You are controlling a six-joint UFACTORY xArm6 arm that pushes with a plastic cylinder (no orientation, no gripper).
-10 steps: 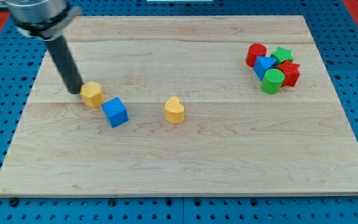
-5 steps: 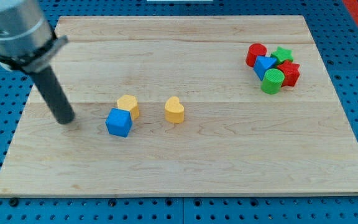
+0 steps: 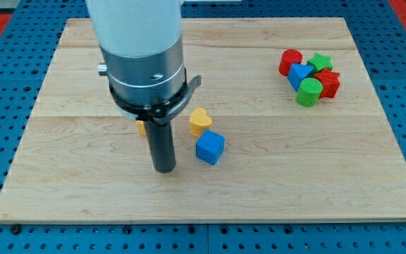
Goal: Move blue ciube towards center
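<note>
Camera view: blue cube (image 3: 210, 148) near board (image 3: 83, 190) middle, touching yellow heart (image 3: 200, 121) at its upper left. My tip (image 3: 164, 169) left of cube, apart, a bare rod gripping nothing. Second yellow block (image 3: 141, 127) mostly hidden behind rod. Red, blue, green cluster (image 3: 309, 77) far upper right of cube.

the scene is bright and evenly lit, with soft diffuse light that seems to come from above. shadows are short and faint: a small dark patch sits at the foot of my tip (image 3: 164, 169), and the blue cube (image 3: 209, 147) throws only a thin shade onto the bench (image 3: 294, 176). the pale wood shows no harsh glare, though the metal collar of the arm (image 3: 146, 70) carries a dull sheen. the blocks look crisp; the near arm housing is slightly soft. edges show no obvious bending.
</note>
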